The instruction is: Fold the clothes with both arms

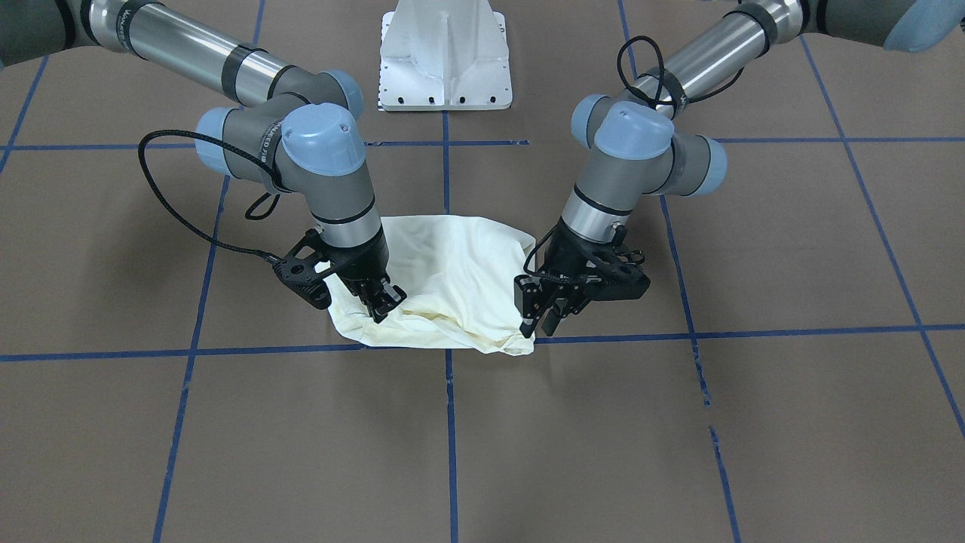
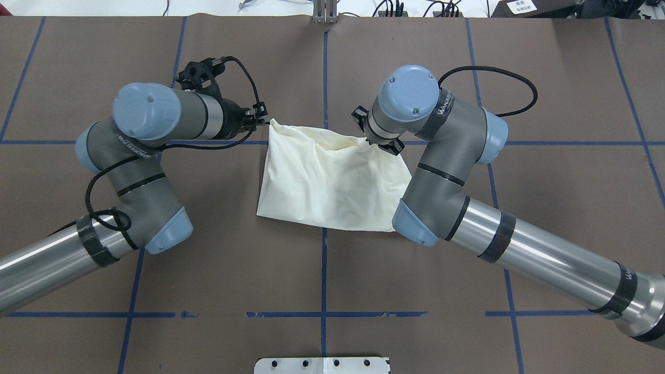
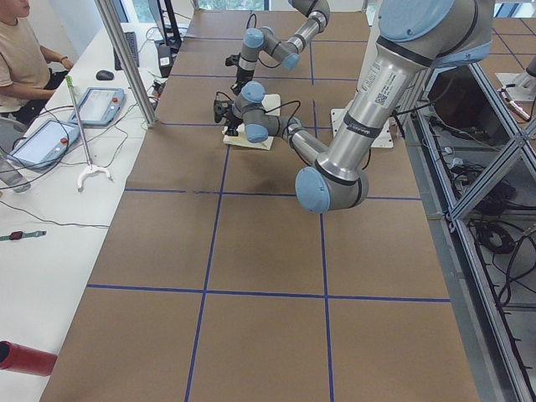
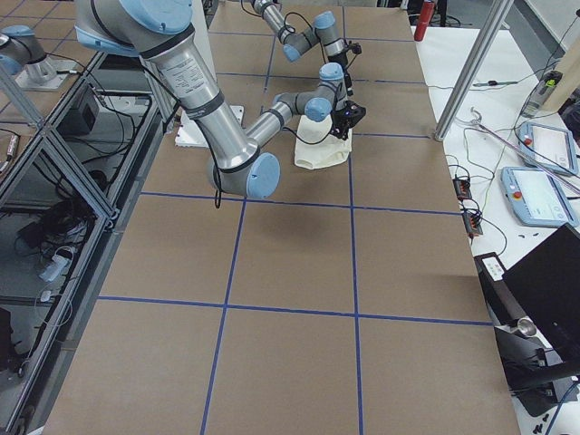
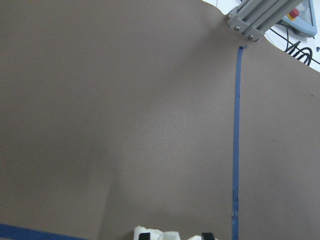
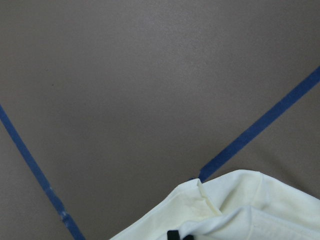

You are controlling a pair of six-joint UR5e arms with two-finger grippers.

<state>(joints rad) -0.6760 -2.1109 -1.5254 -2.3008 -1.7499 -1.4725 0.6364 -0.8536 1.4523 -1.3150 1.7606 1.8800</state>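
while tilted inward and downward, the left pincer (image 1: 544,320) is closing on the shirt and the right pincer (image 1: 381,305) pinches it.

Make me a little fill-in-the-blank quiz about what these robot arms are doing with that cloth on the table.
1. The shirt lies on a brown table marked with ____ tape lines.
2. The left gripper is closing on the shirt at a ____, not at its middle.
3. Only the right gripper grips the same shirt, so the number of arms gripping it is ____.

Missing words: blue; corner; one.
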